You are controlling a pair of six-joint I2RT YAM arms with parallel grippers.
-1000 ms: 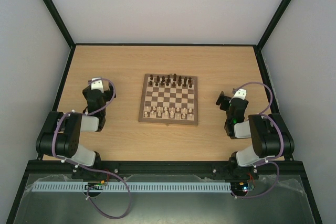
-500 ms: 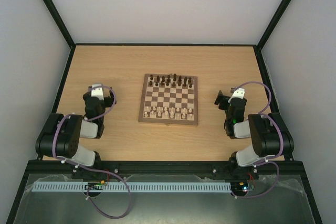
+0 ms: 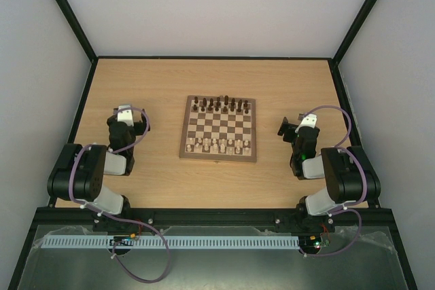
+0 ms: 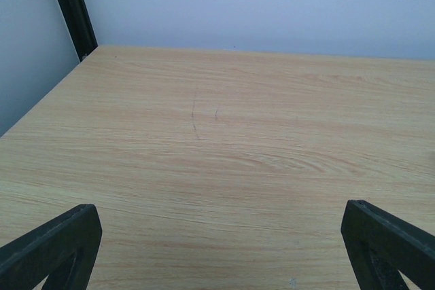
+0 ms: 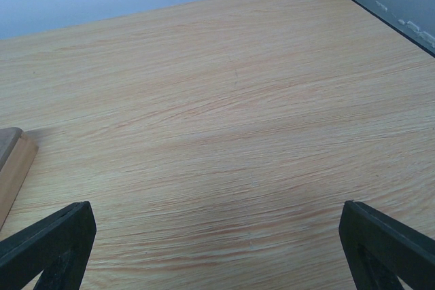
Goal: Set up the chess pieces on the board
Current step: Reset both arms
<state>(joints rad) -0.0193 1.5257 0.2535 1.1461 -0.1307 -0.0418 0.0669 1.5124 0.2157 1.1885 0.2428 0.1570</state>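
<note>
The board (image 3: 219, 129) lies in the middle of the table, brown and cream checks inside a brown border. Dark chess pieces (image 3: 219, 105) stand in its far rows and pale ones (image 3: 216, 145) in its near rows. My left gripper (image 3: 126, 111) rests folded back left of the board, open and holding nothing; its wrist view (image 4: 217, 249) has only bare wood between the fingers. My right gripper (image 3: 296, 125) sits right of the board, open and empty (image 5: 217, 249). A corner of the board (image 5: 12, 161) shows at the left edge of the right wrist view.
A black frame (image 3: 88, 73) and pale walls enclose the light-wood tabletop (image 3: 217, 181). A frame post (image 4: 68, 8) stands at the far left corner in the left wrist view. A cable duct (image 3: 170, 242) runs along the near edge behind the arm bases.
The left arm's wrist has shifted slightly; its gripper stays open. The right arm and the pieces have not moved.
</note>
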